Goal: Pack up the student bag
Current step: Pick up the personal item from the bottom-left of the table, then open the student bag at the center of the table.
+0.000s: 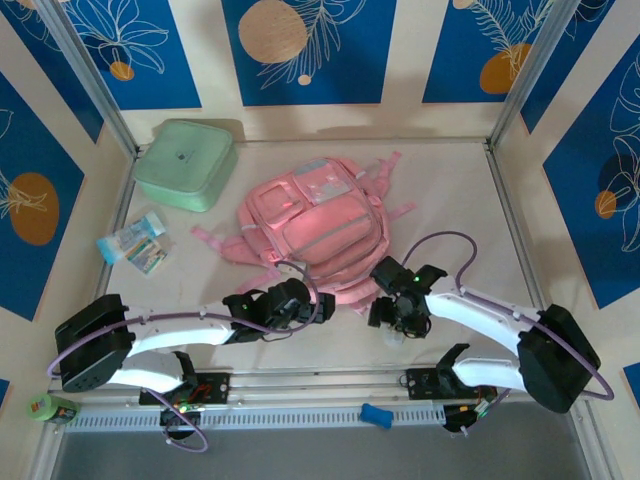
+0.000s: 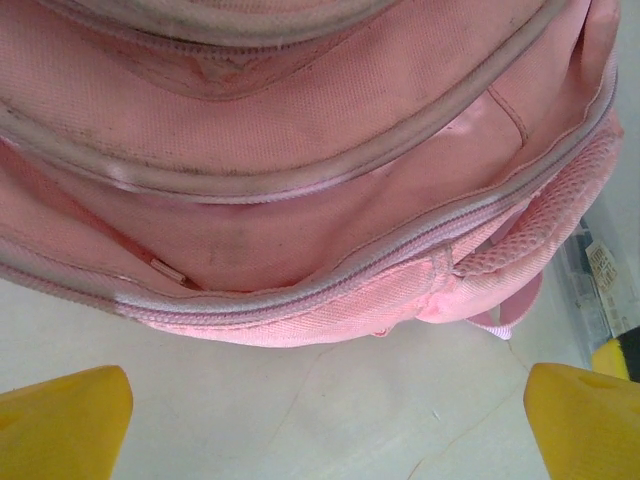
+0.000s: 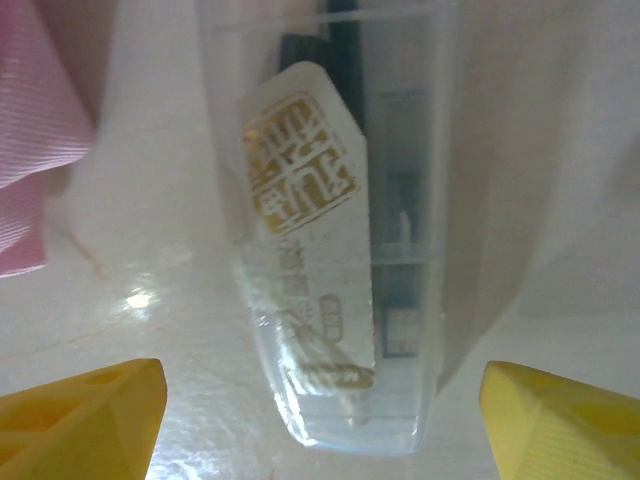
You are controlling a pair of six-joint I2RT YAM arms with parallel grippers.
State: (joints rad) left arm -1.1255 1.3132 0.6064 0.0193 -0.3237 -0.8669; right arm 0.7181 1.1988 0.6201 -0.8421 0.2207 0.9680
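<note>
**While the pink student bag lies flat mid-table, both grippers stand spread**

Where the bag's near edge meets the table, the left gripper hovers just beside it, its yellow fingers wide apart with tabletop between them. The right gripper is near the bag's lower right corner, jaws also spread. A clear plastic case with a gold-stamped label lies on the table between its fingers, touching neither. A mint-green lidded box sits well apart at the far left.
</note>
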